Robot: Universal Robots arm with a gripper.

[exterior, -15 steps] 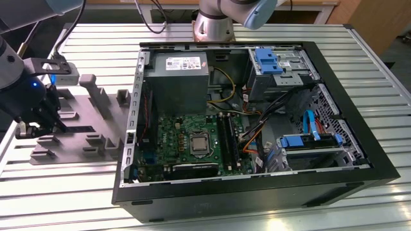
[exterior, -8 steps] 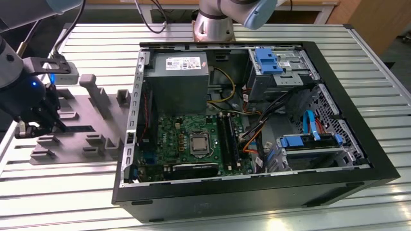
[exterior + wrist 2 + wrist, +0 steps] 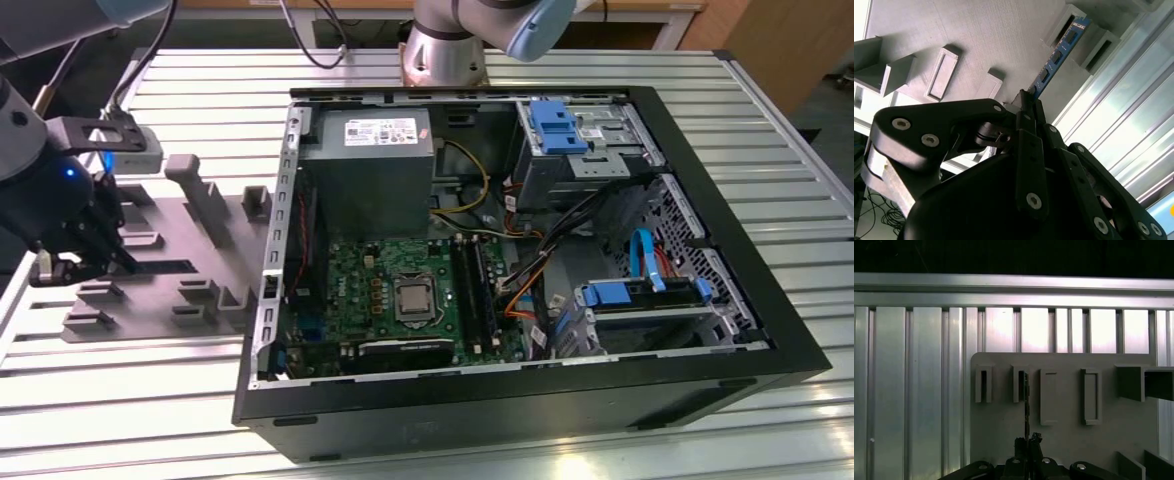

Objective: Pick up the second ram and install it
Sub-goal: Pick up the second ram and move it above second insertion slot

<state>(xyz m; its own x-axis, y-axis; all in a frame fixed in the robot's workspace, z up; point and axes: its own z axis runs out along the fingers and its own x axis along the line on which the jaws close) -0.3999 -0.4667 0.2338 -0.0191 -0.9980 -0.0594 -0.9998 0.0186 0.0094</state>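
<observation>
Pinching one end of the second ram, the gripper has its black fingers closed right up on the thin blue stick, with no gap that I can see in the second wrist view. The stick's other end hangs in the air, clear of the little slot between two raised walls on the grey tray. In the first wrist view the second ram shows edge-on, as thin as a line, running from the gripper out over the grey tray. From where I stand, the gripper hangs over the grey tray at the exterior view's left, well apart from the open computer case and its green motherboard. To do this bit well, I think the stick should stay straight as it moves away, not tipped sideways (a thin board like this could bend or catch on the walls). The hold is only on one end, so a slow, steady move looks safest. The stick is flat, hard and smooth, with small dark chips in a row. The tray is dull plastic with boxy pegs. The table is shiny ribbed metal.
</observation>
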